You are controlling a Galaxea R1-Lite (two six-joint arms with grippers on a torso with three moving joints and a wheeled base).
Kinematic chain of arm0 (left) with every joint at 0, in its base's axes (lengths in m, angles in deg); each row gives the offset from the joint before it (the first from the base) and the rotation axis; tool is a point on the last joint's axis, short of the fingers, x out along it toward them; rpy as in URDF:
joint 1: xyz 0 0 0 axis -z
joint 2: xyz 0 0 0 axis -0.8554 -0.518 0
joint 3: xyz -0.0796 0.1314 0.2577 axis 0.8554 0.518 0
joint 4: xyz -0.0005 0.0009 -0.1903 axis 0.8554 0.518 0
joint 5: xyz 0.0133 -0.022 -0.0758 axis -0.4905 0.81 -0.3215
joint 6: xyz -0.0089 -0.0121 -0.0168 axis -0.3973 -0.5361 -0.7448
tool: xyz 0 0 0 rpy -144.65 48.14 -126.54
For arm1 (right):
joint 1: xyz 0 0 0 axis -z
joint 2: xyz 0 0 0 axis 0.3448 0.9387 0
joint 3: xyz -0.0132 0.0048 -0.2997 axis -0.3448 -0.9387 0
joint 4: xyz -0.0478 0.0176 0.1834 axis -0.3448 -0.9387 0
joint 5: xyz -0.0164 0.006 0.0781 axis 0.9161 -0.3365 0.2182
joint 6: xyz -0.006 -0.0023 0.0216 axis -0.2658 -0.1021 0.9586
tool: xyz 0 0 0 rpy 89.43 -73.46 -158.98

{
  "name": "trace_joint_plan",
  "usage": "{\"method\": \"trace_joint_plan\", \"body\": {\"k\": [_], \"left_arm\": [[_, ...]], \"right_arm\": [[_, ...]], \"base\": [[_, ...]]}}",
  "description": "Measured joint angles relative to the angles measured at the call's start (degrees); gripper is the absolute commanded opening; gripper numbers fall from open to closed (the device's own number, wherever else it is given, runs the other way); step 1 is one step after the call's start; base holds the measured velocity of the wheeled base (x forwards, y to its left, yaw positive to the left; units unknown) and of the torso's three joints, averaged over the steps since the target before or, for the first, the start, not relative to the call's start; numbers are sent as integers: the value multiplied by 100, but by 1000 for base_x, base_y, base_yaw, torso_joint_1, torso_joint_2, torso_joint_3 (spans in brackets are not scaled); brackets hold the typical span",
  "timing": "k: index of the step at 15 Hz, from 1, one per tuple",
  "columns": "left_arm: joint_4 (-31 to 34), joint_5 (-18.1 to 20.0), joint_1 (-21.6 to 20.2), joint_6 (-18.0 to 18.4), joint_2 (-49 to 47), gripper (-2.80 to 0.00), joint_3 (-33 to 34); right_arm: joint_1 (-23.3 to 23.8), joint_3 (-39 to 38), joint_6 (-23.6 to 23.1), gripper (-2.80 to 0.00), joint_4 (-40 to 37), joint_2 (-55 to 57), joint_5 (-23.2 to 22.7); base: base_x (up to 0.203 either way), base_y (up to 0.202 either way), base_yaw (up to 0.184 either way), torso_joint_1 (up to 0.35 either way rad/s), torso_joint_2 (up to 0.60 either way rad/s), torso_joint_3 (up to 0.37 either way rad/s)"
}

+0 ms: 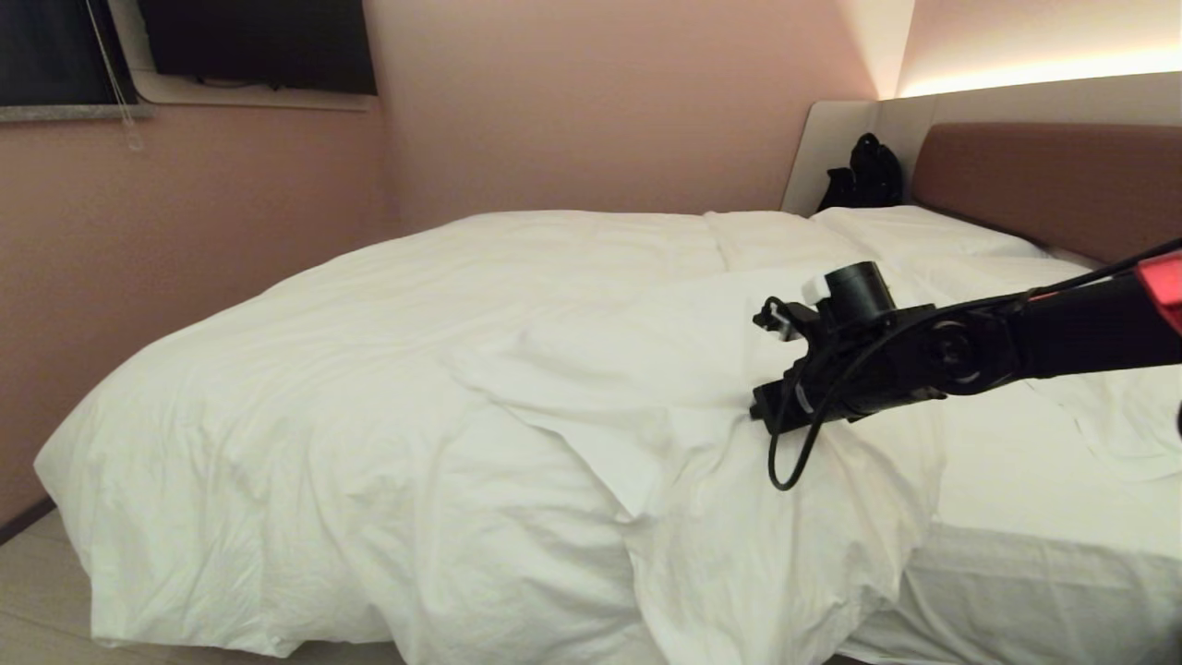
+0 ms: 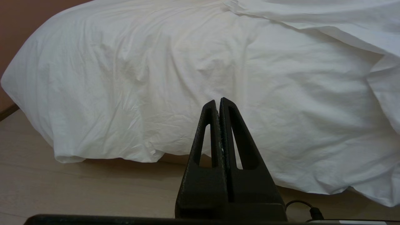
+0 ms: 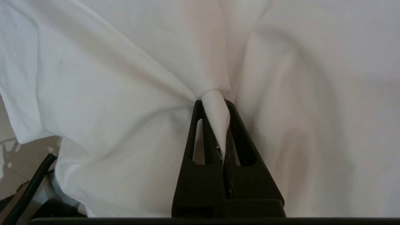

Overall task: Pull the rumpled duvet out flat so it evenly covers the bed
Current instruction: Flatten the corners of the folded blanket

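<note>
In the head view, the duvet lay bunched toward the foot of the bed, leaving bare sheet near the headboard. It looked soft, bulky and light, best taken by a fold at its turned-back edge. The right pincer sat at that edge.

In the left wrist view, the left pincer was closed on nothing, short of the hanging duvet.

In the right wrist view, the right pincer was clamped on a pinched fold of duvet.

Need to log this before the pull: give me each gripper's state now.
Left gripper: closed, empty, short of the duvet.
Right gripper: closed on a pinched fold of the duvet.
</note>
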Motion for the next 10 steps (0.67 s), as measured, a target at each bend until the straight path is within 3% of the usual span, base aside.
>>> {"method": "trace_joint_plan", "body": {"k": [5, 10], "left_arm": [[0, -2, 0, 0, 0, -280, 0], [0, -2, 0, -2, 0, -280, 0]], "right_arm": [[297, -1533, -248, -280, 26, -1419, -14], [1030, -2975, -704, -280, 136, -2162, -107]], "base": [[0, 0, 0, 0, 0, 0], [0, 0, 0, 0, 0, 0]]}}
